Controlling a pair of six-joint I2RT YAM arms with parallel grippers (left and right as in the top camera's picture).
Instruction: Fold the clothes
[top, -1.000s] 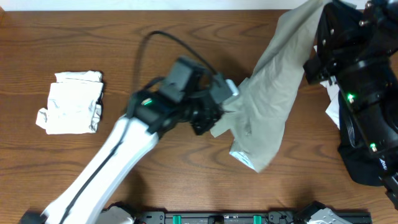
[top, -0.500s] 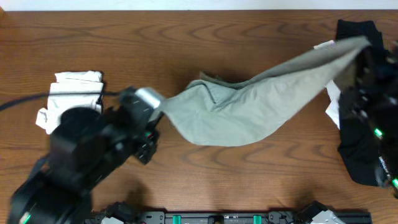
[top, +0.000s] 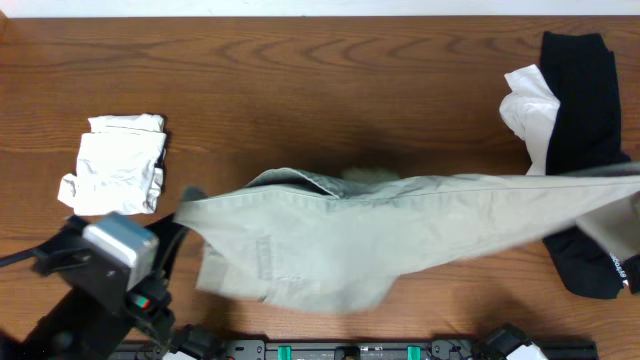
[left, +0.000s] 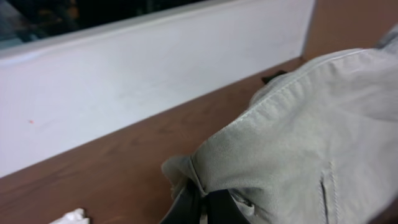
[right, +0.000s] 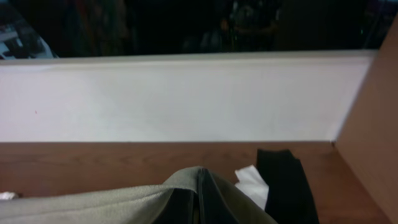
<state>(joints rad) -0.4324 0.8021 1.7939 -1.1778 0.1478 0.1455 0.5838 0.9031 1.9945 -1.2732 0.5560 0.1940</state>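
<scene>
Large khaki-grey shorts (top: 400, 235) hang stretched across the front half of the table, held at both ends. My left gripper (top: 188, 198) is at the front left, shut on the shorts' left corner; in the left wrist view the dark fingers (left: 200, 202) pinch a bunched seam of the shorts (left: 292, 137). My right gripper (right: 199, 200) is shut on the other end, and cloth (right: 124, 202) drapes over its fingers. In the overhead view it lies past the right edge. A white garment (top: 527, 108) and a black garment (top: 578, 95) lie at the back right.
A folded white garment (top: 115, 165) lies at the left of the wooden table (top: 300, 90). A white wall (right: 186, 99) runs along the table's far edge. The black garment (right: 283, 180) and the white garment (right: 252, 182) lie just beyond the right gripper.
Both arms have drawn toward the table's front, pulling the shorts out wide between them. The left arm went front-left; the right arm left the overhead view.
</scene>
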